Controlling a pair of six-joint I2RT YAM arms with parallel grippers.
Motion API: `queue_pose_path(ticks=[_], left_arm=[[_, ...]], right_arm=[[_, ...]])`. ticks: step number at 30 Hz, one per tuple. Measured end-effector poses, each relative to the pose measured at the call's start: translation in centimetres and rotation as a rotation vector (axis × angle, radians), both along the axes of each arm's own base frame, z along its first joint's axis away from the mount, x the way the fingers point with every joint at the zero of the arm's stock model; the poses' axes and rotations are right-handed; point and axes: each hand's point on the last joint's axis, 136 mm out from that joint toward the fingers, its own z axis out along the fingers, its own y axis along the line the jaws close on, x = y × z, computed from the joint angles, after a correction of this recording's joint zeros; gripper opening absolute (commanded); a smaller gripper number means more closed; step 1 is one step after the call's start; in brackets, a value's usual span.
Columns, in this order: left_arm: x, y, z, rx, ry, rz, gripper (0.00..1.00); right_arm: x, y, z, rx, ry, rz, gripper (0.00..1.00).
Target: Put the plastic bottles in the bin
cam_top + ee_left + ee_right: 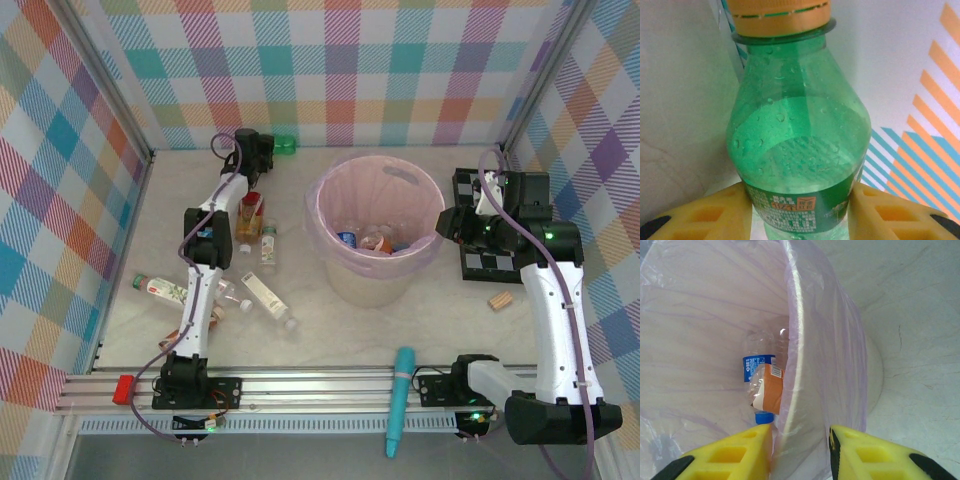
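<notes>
Starting at the arm bases: a long teal pen-shaped tube (401, 400) lies across the metal rail (330, 381) at the worktop (330, 330) edge. A small red block (123, 388) sits at the rail's left end.

Next out, on the left, clear plastic bottles lie on their sides beside the left arm. One has a green cap and white label (160, 289); another, white-labelled (268, 298), lies right of the arm. On the right, a small tan wooden piece (500, 299) rests near a black-and-white checkered board (478, 262).

Mid-worktop is the large round pale bin lined with a pink plastic bag (370, 285). The yellow right fingers (735, 452) straddle its right rim, one inside and one outside, part open around the bag-covered wall. Inside the bin lie a clear bottle with blue label and blue cap (757, 371) and an orange-labelled bottle (771, 390), touching each other.

Left of the bin, a copper-brown bottle (250, 215) and a clear green-capped bottle (268, 245) sit just beside each other.

Farthest out, by the plaid back wall, is the green plastic bottle with orange cap (800, 140). The yellow left fingers (715, 212) press it from both sides at the label.
</notes>
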Motion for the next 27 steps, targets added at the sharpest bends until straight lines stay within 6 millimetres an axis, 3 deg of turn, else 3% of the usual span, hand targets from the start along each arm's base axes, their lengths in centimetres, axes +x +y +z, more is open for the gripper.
queue_pose_path(ticks=[6, 11, 15, 18, 22, 27], left_arm=[[-2.7, 0.5, 0.5, 0.047, 0.046, -0.016, 0.48], [-7.6, 1.6, 1.0, 0.096, 0.081, -0.012, 0.48], [-10.1, 2.0, 2.4, 0.132, 0.061, -0.028, 0.49], [-10.8, 2.0, 4.5, 0.152, 0.016, -0.053, 0.49], [-11.4, 1.6, 8.9, 0.173, -0.071, -0.096, 0.5], [-13.2, 1.1, 17.4, 0.219, -0.227, -0.152, 0.5]], right_arm=[[0.0, 0.0, 0.0, 0.0, 0.0, 0.0, 0.35], [-0.1, 0.0, 0.1, 0.0, -0.005, 0.0, 0.35], [-0.2, 0.0, 0.2, 0.0, -0.008, 0.0, 0.35], [-0.2, 0.0, 0.2, 0.001, -0.007, 0.0, 0.35], [-0.1, 0.2, 0.3, 0.011, -0.009, 0.008, 0.35], [0.5, 1.0, 0.3, 0.036, -0.009, 0.039, 0.35]])
